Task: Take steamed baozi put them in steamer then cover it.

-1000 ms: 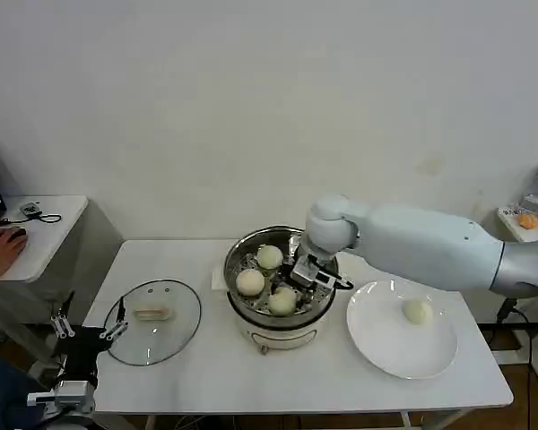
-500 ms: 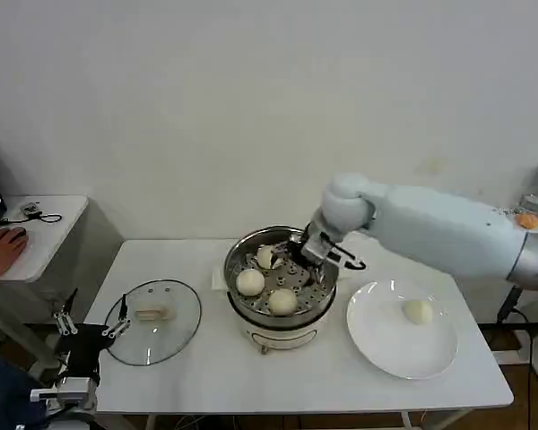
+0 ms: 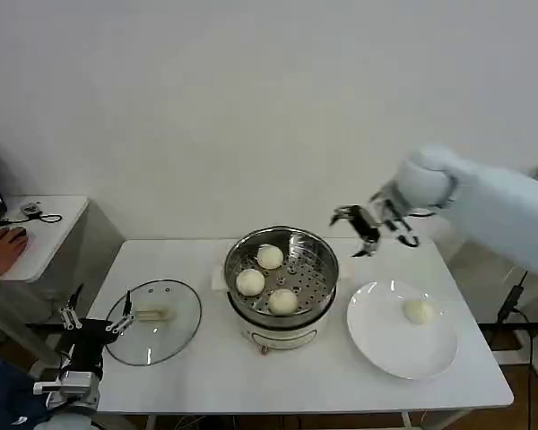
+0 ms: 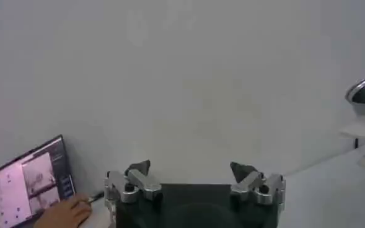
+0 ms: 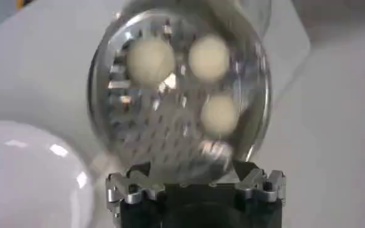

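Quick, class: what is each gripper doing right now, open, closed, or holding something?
Left gripper: open, empty, parked high beside the cover.
Right gripper: open, empty, in the air beside the steamer.

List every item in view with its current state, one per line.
steamer: uncovered, three buns on its perforated tray.
buns in steamer: resting on the tray.
last bun: alone on the white plate.
cover: flat on the table, left of the steamer.
right claw: open, empty, raised between steamer and plate.
left claw: open, empty, raised at the table's left front edge.
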Available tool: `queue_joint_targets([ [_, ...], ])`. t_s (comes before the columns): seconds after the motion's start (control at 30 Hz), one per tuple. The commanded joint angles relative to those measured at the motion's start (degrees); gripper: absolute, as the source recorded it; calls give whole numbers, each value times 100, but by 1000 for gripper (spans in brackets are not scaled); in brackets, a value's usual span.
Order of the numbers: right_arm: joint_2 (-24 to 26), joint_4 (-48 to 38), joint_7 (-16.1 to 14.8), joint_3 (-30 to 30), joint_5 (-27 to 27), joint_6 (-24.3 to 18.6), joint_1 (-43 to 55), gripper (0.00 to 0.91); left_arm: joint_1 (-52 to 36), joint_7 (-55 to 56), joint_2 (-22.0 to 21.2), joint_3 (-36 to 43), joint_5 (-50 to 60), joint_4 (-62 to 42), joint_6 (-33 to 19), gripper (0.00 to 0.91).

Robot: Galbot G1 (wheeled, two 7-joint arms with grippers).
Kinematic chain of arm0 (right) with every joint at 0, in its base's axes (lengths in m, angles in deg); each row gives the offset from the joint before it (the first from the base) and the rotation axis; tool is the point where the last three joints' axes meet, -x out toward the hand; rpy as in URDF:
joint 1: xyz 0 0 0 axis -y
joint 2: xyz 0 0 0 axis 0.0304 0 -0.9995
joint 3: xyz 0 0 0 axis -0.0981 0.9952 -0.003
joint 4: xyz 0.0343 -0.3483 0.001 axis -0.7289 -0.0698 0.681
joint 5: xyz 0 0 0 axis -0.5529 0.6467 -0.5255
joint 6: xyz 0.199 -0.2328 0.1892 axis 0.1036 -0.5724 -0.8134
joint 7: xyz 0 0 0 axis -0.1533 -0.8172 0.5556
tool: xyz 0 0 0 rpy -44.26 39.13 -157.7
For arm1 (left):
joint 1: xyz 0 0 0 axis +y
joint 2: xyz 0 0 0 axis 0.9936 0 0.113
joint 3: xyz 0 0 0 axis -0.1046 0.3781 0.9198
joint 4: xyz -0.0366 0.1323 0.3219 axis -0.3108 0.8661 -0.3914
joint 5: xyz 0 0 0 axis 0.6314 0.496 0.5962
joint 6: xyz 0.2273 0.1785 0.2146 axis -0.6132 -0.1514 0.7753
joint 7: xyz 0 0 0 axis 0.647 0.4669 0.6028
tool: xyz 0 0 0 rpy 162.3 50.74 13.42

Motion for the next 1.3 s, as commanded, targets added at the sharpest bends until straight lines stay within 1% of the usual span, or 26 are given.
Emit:
queue_joint_targets([
  [0.03,2015,473,211,22,103,680,-429,907,-103,-16,121,100,-32,-35,6,907],
  [0.13,2241,472,307,-98,217,725,-792,907,-160,-17,121,164,-32,-85,6,907],
  [0.23,2179,273,367,-261,292,719,-1123,907,-185,-19,92,217,-19,-106,4,907],
  [0.37,1872,-290,429,-757,497,686,-1792,907,-165,-19,63,222,-17,-95,4,907],
  [0.4,1783,-439,433,-1042,517,669,-2182,907,-156,-20,63,215,-15,-93,5,907],
  [0.57,1404,-817,446,-1339,623,614,-2859,907,-121,-19,30,158,-10,-71,6,907],
  [0.7,1077,-1140,464,-1804,759,579,-3387,907,-113,-14,28,107,-9,-82,13,907],
  [0.87,581,-1703,508,-2056,860,441,-3626,907,-110,-11,29,58,-4,-111,17,907],
  [0.93,455,-1819,521,-2131,882,440,-3667,907,-102,-10,12,49,10,-123,17,907],
  [0.97,301,-1903,531,-2171,906,417,-3672,907,-94,-9,7,45,15,-128,16,907],
  [1.1,-32,-2158,548,-2185,979,368,-3663,907,-78,-4,-11,25,22,-147,14,907],
  [1.2,-166,-2307,500,-2134,1004,383,-3670,907,-54,-2,-14,7,27,-142,12,907],
  [1.3,-188,-2309,476,-2109,1004,419,-3687,907,-39,-1,-15,-10,25,-144,9,907],
])
